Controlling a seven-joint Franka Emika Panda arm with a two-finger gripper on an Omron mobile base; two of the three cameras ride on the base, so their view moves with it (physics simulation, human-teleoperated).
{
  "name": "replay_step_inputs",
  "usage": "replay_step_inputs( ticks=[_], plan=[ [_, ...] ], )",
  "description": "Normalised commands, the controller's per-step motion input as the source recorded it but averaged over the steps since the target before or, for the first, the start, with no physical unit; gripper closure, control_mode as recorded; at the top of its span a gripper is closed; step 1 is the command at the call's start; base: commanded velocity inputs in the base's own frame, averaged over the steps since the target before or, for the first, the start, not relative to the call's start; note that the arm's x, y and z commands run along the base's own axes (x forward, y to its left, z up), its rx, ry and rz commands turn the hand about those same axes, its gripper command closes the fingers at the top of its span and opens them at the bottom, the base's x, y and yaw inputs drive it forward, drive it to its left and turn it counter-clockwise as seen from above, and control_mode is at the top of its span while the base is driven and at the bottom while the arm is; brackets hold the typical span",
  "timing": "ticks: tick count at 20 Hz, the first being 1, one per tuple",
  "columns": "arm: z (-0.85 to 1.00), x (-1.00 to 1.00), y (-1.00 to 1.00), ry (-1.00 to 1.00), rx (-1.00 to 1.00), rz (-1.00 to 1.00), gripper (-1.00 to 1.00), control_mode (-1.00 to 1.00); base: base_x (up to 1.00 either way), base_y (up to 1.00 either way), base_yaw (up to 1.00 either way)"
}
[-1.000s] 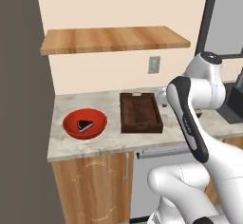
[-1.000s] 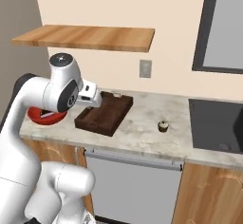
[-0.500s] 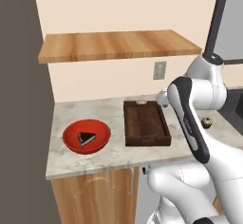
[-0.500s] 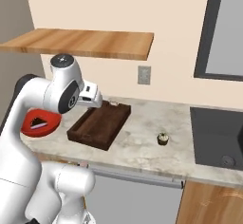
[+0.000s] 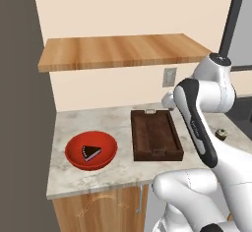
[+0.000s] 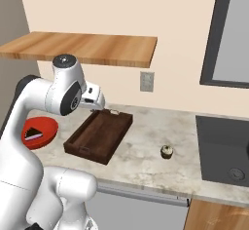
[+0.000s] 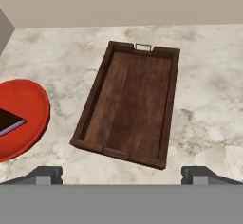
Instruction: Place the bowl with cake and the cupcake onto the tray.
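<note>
The wide red bowl (image 5: 91,150) sits on the counter's left side with a dark cake wedge (image 5: 91,152) inside it. The empty dark wooden tray (image 5: 155,135) lies lengthwise just to its right. The small cupcake (image 6: 167,151) stands alone on the counter to the right of the tray (image 6: 99,134). My gripper (image 7: 122,173) hangs open above the tray (image 7: 130,104), its fingertips (image 7: 45,174) wide apart with nothing between them. In the hand view the bowl (image 7: 19,118) shows at the left edge. From the right base view the gripper (image 6: 97,101) hovers over the tray's far end.
A wooden shelf (image 6: 82,47) hangs on the wall above the counter, with a wall outlet (image 6: 147,81) below it. A dark sink (image 6: 223,151) lies at the counter's right end. The counter's left end (image 5: 54,177) meets a dark wall.
The whole scene has shifted and grown in both base views, so the base has driven. Bowl, tray and cupcake keep their places on the counter. The gripper stays open.
</note>
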Motion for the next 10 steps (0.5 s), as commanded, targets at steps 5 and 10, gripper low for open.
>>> replay_step_inputs(
  ticks=[5, 10],
  plan=[
    [0.00, 0.00, 0.00, 0.00, 0.00, 0.00, -1.00, 1.00, 0.18, 0.04, 0.00],
    [-0.01, 0.02, 0.00, 0.00, 0.00, 0.00, -1.00, -1.00, 0.00, 0.00, 0.00]
  ],
)
